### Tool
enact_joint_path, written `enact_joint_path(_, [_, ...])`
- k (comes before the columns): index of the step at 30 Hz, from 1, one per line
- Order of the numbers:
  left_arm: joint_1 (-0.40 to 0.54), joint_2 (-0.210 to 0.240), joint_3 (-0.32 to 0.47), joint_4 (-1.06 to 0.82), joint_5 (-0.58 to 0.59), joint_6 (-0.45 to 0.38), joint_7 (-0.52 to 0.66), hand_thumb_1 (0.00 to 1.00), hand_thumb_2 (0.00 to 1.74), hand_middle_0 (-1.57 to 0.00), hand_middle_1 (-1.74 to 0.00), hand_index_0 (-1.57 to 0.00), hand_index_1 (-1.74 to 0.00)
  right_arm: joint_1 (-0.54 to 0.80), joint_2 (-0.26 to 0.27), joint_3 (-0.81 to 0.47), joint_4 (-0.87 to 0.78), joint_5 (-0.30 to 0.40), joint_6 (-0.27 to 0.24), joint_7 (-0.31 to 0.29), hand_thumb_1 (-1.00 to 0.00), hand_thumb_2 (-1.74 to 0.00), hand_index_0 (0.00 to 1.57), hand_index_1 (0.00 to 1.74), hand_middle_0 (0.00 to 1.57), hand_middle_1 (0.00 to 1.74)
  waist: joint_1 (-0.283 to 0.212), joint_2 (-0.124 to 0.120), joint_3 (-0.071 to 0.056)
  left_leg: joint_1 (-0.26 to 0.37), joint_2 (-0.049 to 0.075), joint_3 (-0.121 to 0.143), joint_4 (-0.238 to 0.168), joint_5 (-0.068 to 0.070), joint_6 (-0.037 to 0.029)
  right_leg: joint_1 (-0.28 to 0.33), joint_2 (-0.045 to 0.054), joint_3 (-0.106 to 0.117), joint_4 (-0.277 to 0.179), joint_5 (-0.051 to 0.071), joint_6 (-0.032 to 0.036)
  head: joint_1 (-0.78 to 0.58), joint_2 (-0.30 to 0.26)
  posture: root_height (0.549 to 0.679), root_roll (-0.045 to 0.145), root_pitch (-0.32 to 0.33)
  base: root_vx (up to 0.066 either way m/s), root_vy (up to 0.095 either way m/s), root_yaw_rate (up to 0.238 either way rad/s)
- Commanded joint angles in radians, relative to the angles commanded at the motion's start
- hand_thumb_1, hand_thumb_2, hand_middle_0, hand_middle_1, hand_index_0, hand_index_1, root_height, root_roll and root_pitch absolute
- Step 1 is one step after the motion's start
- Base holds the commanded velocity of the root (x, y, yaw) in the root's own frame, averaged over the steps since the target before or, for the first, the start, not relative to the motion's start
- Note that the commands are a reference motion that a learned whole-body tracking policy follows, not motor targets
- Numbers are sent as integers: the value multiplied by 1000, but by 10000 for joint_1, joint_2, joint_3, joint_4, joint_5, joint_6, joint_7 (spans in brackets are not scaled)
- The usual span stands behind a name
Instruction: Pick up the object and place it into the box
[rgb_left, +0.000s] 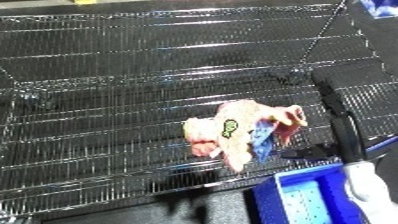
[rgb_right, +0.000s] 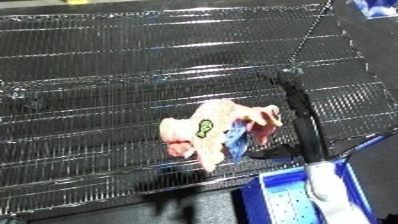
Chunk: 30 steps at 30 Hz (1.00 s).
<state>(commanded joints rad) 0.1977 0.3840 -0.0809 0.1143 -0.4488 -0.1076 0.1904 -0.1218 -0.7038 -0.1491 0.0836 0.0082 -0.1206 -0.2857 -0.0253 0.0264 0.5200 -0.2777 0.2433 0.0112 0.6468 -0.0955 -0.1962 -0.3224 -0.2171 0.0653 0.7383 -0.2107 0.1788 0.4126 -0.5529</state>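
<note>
A crumpled pink soft object (rgb_left: 233, 131) with a blue patch and a small green mark lies on the wire mesh surface (rgb_left: 124, 75), right of centre. My right hand (rgb_left: 341, 122) is black and stretches straight up the mesh just right of the object. Its fingers are straight and its thumb (rgb_right: 269, 152) points left under the object's lower right edge; whether it touches the object is unclear. The hand is open and holds nothing. The blue bin (rgb_left: 300, 176) sits at the lower right, below the mesh's front edge, partly behind my white forearm (rgb_left: 369, 187). My left hand is out of sight.
The wire mesh fills most of the view, with raised wire sides at the back and right (rgb_left: 324, 30). A dark floor strip (rgb_left: 178, 210) runs below the front edge, left of the bin.
</note>
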Motion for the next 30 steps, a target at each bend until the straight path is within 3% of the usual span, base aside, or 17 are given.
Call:
enact_joint_path(10, [117, 310, -468, -98, -113, -124, -115, 1000, 1740, -1570, -1740, -1570, -1740, -1723, -1538, 1872, 1274, -708, 278, 702, 0, 0, 0, 0, 0, 0, 326, 172, 0, -252, -88, -128, 0, 34, -18, -309, -62, -39, 162, -15, 36, 387, 68, 619, 44, -179, 21, -4, 33])
enact_joint_path(15, [67, 562, -810, -148, -182, -246, -148, 1000, 1740, -1570, -1740, -1570, -1740, -2759, -1941, 3026, 2408, -1248, 476, 1012, 0, 0, 0, 0, 0, 0, 598, 316, 0, -473, -131, -183, 35, 34, -29, -555, -92, -45, 254, -12, 49, 600, 127, 618, 43, -161, 10, 3, 34])
enact_joint_path(21, [39, 675, -1009, -125, -213, -384, -133, 1000, 1740, -1570, -1740, -1570, -1740, -3986, -1825, 4566, 3954, -1984, 631, 1269, 0, 0, 0, 0, 0, 0, 738, 437, 0, -729, -157, -253, 115, 17, -37, -808, -109, -51, 345, -26, 50, 773, 214, 617, 42, -143, 6, 3, 20])
enact_joint_path(30, [-164, 706, -1217, -45, -321, -615, -131, 1000, 1740, -1570, -1740, -1570, -1740, -5686, -924, 6608, 7120, -2509, 1013, 1606, 0, 0, 0, 0, 0, 0, 856, 724, 0, -1096, -215, -352, 154, 62, -65, -1138, -169, -59, 339, 58, 62, 1197, 644, 615, 39, -117, 1, 10, 20])
